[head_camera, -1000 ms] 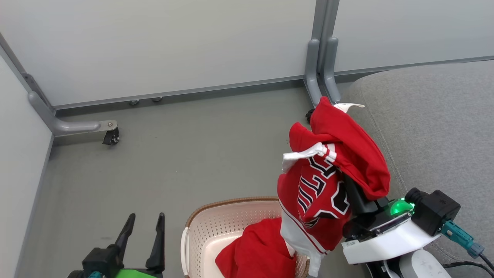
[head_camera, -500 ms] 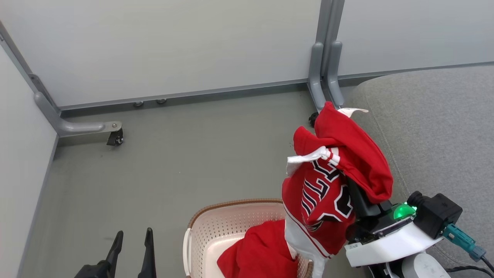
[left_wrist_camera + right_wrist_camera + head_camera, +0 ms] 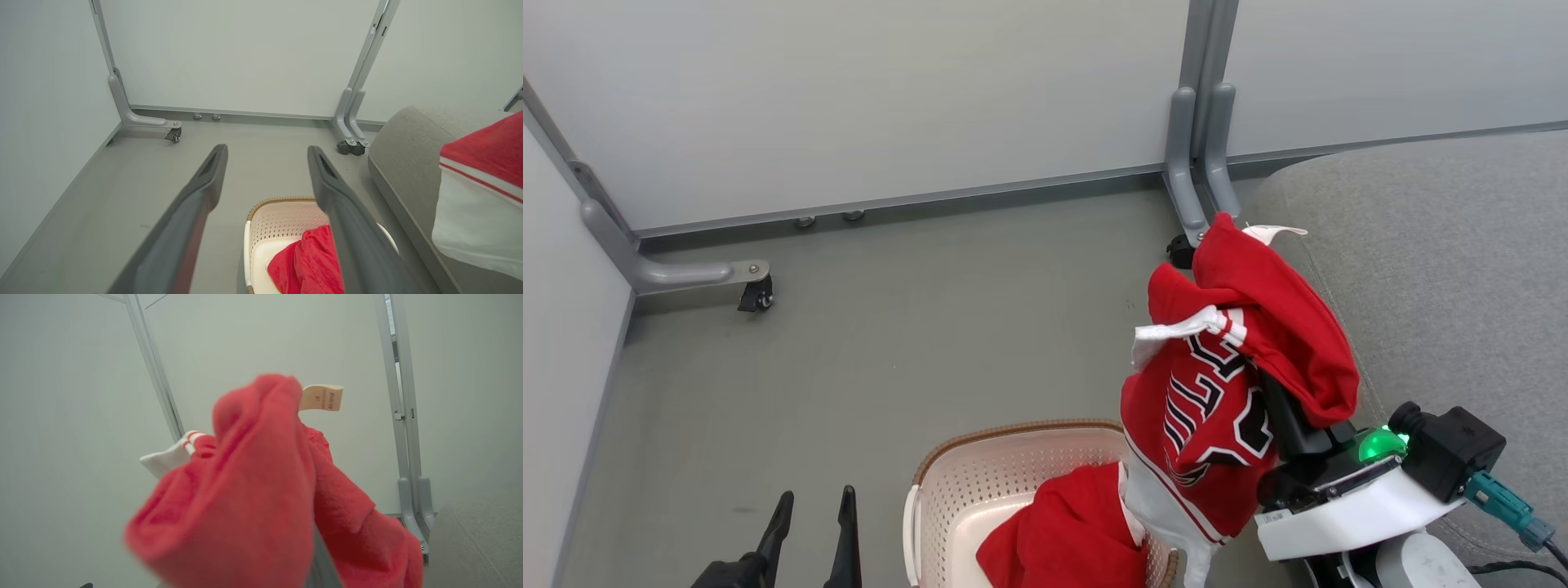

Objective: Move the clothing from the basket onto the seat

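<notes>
Printed jersey hanging draped over right gripper, above basket rim, just beside seat. Jaws clamping the cloth. Second red garment lying in basket. Left gripper hovering left of basket, fingers spread, empty.

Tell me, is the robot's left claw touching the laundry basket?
Apart. The head view shows bare floor between the left gripper and the basket.
</notes>
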Controlling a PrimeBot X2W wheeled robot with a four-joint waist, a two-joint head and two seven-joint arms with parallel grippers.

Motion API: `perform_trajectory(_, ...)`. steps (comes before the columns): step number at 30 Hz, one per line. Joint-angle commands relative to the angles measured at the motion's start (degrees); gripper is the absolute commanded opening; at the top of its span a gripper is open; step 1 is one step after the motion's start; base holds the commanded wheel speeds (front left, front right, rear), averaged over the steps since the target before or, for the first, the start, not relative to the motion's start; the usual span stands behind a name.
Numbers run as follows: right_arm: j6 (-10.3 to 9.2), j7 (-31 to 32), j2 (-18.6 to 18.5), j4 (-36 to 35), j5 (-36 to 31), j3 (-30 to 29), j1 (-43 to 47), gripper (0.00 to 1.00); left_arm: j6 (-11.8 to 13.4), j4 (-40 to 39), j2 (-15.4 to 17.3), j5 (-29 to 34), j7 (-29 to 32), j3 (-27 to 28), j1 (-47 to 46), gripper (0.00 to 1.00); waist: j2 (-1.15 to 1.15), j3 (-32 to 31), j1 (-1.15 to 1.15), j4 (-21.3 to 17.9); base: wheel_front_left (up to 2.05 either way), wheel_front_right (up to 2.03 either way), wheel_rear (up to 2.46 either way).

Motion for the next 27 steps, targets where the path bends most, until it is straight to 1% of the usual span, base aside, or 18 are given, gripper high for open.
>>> perform_trajectory(1,0.00,-0.2,-0.2,-0.1,0.1,-0.1,-0.6,0.00,-0.2,0.1,0.0,0.4,0.0,-0.5,0.0,1.00,0.00,0.0,0.00,-0.8,0.00,0.00,0.00)
perform_trajectory(4,0.00,-0.2,-0.7,-0.3,-0.4,-0.2,-0.5,0.00,-0.2,0.3,0.0,0.5,0.0,-0.9,-0.2,1.00,0.00,0.2,0.00,-1.9,0.00,0.00,0.00)
perform_trajectory(8,0.00,-0.2,-1.2,-0.2,-0.6,-0.8,-0.4,0.00,-0.2,0.3,0.0,0.5,0.0,-1.5,-0.5,1.00,0.00,0.6,0.00,-4.4,0.00,0.00,0.00)
perform_trajectory(16,0.00,-0.2,-1.9,-0.8,-1.9,-2.4,-0.8,0.00,-0.2,-0.4,0.0,1.4,0.0,-1.6,-2.2,1.00,0.00,2.2,0.00,-11.7,0.00,0.00,0.00)
perform_trajectory(27,0.00,-0.2,-1.3,-1.4,-2.4,-5.7,0.2,0.00,-0.2,-0.5,0.1,1.7,0.0,-3.1,-3.8,1.00,0.00,3.9,0.00,-21.5,0.00,0.00,0.00)
